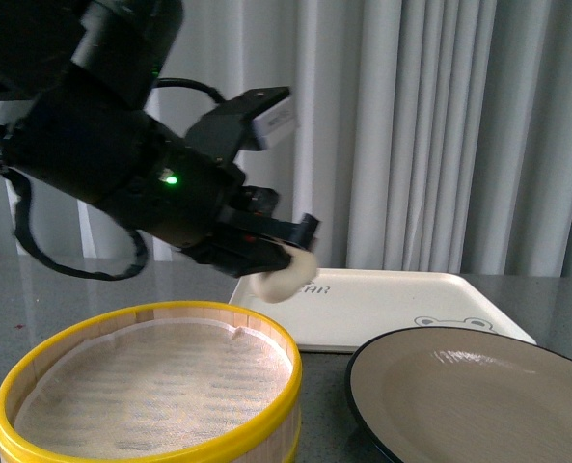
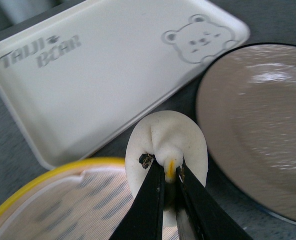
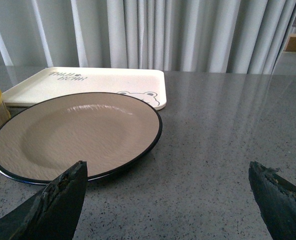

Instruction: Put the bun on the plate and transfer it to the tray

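Grey counter (image 3: 227, 125) ran back to pale curtains. Left gripper (image 2: 170, 172) was clenched on the bun (image 2: 167, 137), held aloft beyond the bamboo steamer basket (image 1: 35, 357), short of the plate (image 1: 459, 386). By my reading, the carry was underway; next came lowering onto the plate's centre, then releasing. Basket held only its liner; plate and tray (image 1: 382, 299) lay bare. Right gripper (image 3: 170, 192) gaped, holding nothing.
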Controlling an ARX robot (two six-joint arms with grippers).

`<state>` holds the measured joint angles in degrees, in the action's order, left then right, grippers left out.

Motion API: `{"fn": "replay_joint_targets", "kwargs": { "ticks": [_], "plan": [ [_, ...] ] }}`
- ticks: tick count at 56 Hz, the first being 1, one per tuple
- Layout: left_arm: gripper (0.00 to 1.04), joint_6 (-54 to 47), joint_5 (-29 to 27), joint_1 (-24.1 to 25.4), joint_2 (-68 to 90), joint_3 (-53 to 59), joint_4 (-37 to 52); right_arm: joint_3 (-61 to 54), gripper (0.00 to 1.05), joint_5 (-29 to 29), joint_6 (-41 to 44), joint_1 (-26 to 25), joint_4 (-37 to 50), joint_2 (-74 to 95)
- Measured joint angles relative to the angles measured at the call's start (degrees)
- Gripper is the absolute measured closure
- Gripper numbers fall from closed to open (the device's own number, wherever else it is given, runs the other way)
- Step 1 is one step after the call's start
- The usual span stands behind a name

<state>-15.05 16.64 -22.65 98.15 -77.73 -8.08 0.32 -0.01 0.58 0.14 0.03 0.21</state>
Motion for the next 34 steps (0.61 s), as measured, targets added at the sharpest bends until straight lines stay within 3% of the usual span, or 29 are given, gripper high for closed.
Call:
{"fn": "replay_joint_targets", "kwargs": {
  "ticks": [18,34],
  "plan": [
    [1.01,-2.9,0.1,-10.7,9.5,-7.3,-0.9,0.0,0.09,0.0,0.0,0.0,0.0,0.0],
    [1.01,-3.4,-1.2,-14.3,16.7,-15.8,-6.6,0.0,0.09,0.0,0.0,0.0,0.0,0.0]
  ]
}}
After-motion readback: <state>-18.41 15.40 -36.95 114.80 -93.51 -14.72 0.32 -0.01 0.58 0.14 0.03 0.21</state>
